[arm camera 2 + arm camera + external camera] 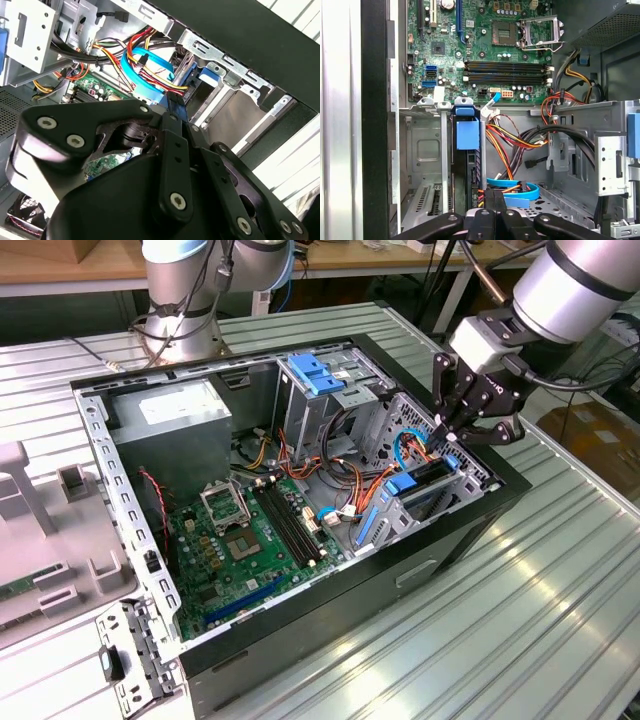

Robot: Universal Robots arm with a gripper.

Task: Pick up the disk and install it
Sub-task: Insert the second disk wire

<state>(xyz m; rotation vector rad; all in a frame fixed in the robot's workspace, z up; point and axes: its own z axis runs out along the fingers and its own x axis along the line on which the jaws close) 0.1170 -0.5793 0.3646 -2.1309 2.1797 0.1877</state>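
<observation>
Disk (432, 472): on the exterior view's clock face you see it at about 3 o'clock inside the open computer case (440, 540). It stands on edge in the metal drive bay (422, 150), already down in its slot. In the first wrist view you see the disk (474, 170) edge-on, a thin dark slab with a blue plastic rail and tab on its end. The label face is hidden.

Gripper (447, 437): at about 2 o'clock in the exterior view, just above the disk's far end. In both wrist views the black fingers (494, 196) sit pressed together with no gap between them. The tips (175, 107) are right beside the disk's connector end and the blue flat cable (520, 192). You cannot tell whether they actually touch the disk, and nothing is clamped between them.

Room: tight. The case's black wall is close beside the gripper, toward 4 o'clock. Orange, yellow and black wire bundles (510, 135) crowd in from 9 o'clock. The blue-latched drive cage (320, 375) is at 12 o'clock, the grey power supply (170, 420) at 10 o'clock and the motherboard (240, 540) at 7 o'clock, all well apart from the fingers. The ribbed metal table (560, 620) lies open at 4 to 5 o'clock outside the case.
</observation>
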